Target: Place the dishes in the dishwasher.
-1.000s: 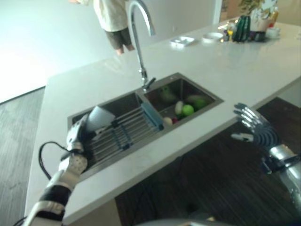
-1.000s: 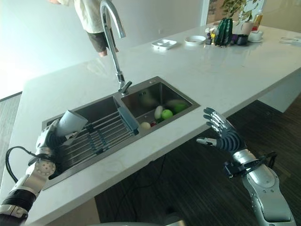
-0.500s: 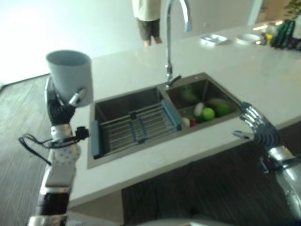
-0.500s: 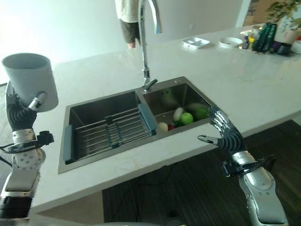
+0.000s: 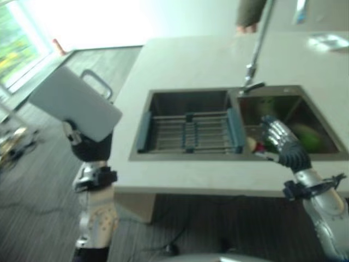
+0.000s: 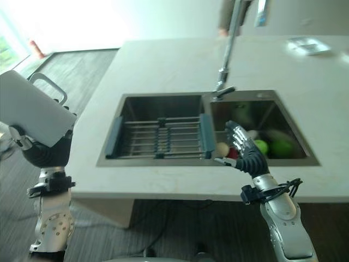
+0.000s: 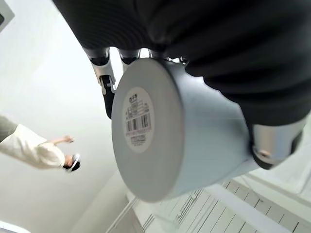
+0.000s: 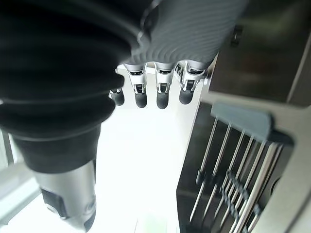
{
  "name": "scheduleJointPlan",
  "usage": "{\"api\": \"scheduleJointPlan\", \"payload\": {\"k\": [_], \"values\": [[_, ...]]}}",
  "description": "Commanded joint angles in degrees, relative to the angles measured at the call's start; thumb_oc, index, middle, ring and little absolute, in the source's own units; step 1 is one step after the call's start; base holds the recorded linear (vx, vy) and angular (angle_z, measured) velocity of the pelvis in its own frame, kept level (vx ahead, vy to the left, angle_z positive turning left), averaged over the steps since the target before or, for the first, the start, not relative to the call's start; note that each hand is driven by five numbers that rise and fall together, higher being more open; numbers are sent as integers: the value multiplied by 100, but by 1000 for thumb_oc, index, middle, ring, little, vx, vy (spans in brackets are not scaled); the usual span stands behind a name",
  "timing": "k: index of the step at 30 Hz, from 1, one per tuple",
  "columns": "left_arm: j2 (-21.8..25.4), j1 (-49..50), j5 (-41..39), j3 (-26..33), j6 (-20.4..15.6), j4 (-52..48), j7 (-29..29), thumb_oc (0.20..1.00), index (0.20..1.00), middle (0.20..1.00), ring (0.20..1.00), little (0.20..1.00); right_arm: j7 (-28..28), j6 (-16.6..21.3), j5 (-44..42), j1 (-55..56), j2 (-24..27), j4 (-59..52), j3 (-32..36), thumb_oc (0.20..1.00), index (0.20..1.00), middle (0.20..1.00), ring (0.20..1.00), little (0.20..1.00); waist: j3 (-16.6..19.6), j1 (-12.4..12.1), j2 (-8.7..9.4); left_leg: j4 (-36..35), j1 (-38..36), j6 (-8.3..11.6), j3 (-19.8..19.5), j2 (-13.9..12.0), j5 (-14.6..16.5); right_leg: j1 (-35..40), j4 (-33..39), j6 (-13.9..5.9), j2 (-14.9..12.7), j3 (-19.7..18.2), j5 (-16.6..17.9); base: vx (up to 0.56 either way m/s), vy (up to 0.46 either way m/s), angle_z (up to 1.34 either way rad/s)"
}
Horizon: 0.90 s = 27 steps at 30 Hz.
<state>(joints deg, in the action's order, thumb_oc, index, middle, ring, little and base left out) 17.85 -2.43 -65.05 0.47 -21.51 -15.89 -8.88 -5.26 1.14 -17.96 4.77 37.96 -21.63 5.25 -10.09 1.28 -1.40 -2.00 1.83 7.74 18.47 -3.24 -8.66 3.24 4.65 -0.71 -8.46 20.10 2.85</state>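
Cup (image 7: 170, 131): pale, clasped by curled fingers of left hand (image 6: 46, 150), held aloft left of the table (image 6: 163, 60). Right hand (image 6: 242, 150): spread, empty, over sink (image 6: 163, 101). Step: carrying. Next: locate dishwasher rack, lower cup.

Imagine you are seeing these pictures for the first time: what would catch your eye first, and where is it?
First, the pale mug, gripped by the left hand and held off the counter's left end, over the floor. Next, the double sink: a drying rack spans its left basin and green produce lies in the right. The right hand hovers open at the sink's front edge.
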Motion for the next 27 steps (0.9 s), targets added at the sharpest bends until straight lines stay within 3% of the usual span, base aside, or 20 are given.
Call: {"api": "scheduleJointPlan", "payload": {"k": [1,5,7,9,12,13,16,18,19,20,22,23,27], "values": [[271,-26,-242,402,-421,-436,-296,200,200,200,200,200,166,924,-158,-308,-212,-51,363,1000,1000,1000,1000,1000,245,439,330,1245,-784,-161,4,-600,544,16,35,-406,122,-54,209,-536,158,174],[-26,-182,-569,449,-205,-396,-545,200,200,200,200,200,107,1032,-68,-217,-315,30,613,1000,1000,1000,1000,1000,361,661,226,973,-1592,80,566,-940,521,-132,35,-450,-17,724,459,-291,255,101],[-58,-269,-507,412,-107,-355,-551,200,200,200,200,200,138,943,-37,-241,-357,61,687,1000,1000,1000,1000,1000,411,705,185,78,-1987,106,753,-828,820,-191,-4,-736,-173,897,638,-264,443,102],[-61,-279,-476,428,-13,-350,-522,200,200,200,200,200,130,904,-102,-239,-399,39,707,1000,1000,1000,1000,1000,418,702,223,-253,-2121,51,866,-737,960,-243,-15,-907,-328,984,823,-257,375,141],[-62,-277,-395,498,114,-367,-416,200,200,200,200,200,68,913,17,-283,-625,74,620,1000,1000,1000,1000,1000,388,561,223,-300,-1956,-11,558,-455,1185,-376,-31,-1181,-578,1070,1103,-217,374,101],[-71,-190,-353,568,225,-490,-326,200,200,200,200,200,47,846,246,-316,-869,-35,462,1000,1000,1000,1000,1000,310,412,276,-300,-1770,-141,372,-187,1209,-461,-92,-1202,-853,1253,1451,-237,422,86],[-84,-98,-235,625,313,-642,-201,200,200,200,200,200,87,808,546,-327,-1177,-146,149,1000,1000,1000,1000,1000,195,200,328,-300,-1621,-330,-51,142,1326,-564,-322,-1270,-1230,1354,1742,-213,436,59],[-73,-87,-193,595,358,-695,-118,200,200,200,200,200,178,747,595,-368,-1268,-128,-56,1000,1000,1000,1000,1000,142,134,324,-300,-1553,-483,-397,297,1353,-626,-494,-1238,-1254,1086,1671,-153,394,60],[-34,-166,-255,500,481,-634,-201,200,200,200,200,200,319,749,593,-356,-1253,-59,-77,1000,1000,1000,1000,1000,138,220,329,-300,-1500,-592,-700,356,1343,-703,-565,-1204,-1084,461,1528,-50,277,74],[-18,-216,-220,435,476,-587,-224,200,200,200,200,200,313,766,575,-338,-1228,-48,-61,1000,1000,1000,1000,1000,147,291,343,-300,-1459,-637,-836,373,1331,-743,-620,-1178,-999,135,1454,0,272,129],[-7,-319,-218,234,588,-490,-360,200,200,200,200,200,336,832,396,-101,-1049,-79,220,1000,1000,1000,1000,1000,188,527,363,-300,-1318,-731,-1190,370,1214,-671,-703,-981,-470,-947,912,52,235,214],[-51,-355,-126,146,598,-500,-293,200,200,200,200,200,251,855,232,3,-968,-118,358,1000,1000,1000,1000,1000,245,580,394,-300,-1232,-776,-1364,389,1183,-609,-662,-908,-218,-1285,646,59,184,226],[-119,-368,52,70,639,-548,-151,200,200,200,200,200,75,959,10,96,-921,-193,379,1000,1000,1000,1000,1000,293,517,508,-300,-1066,-871,-1696,492,1091,-551,-675,-838,37,-1613,421,24,-20,147]]}}
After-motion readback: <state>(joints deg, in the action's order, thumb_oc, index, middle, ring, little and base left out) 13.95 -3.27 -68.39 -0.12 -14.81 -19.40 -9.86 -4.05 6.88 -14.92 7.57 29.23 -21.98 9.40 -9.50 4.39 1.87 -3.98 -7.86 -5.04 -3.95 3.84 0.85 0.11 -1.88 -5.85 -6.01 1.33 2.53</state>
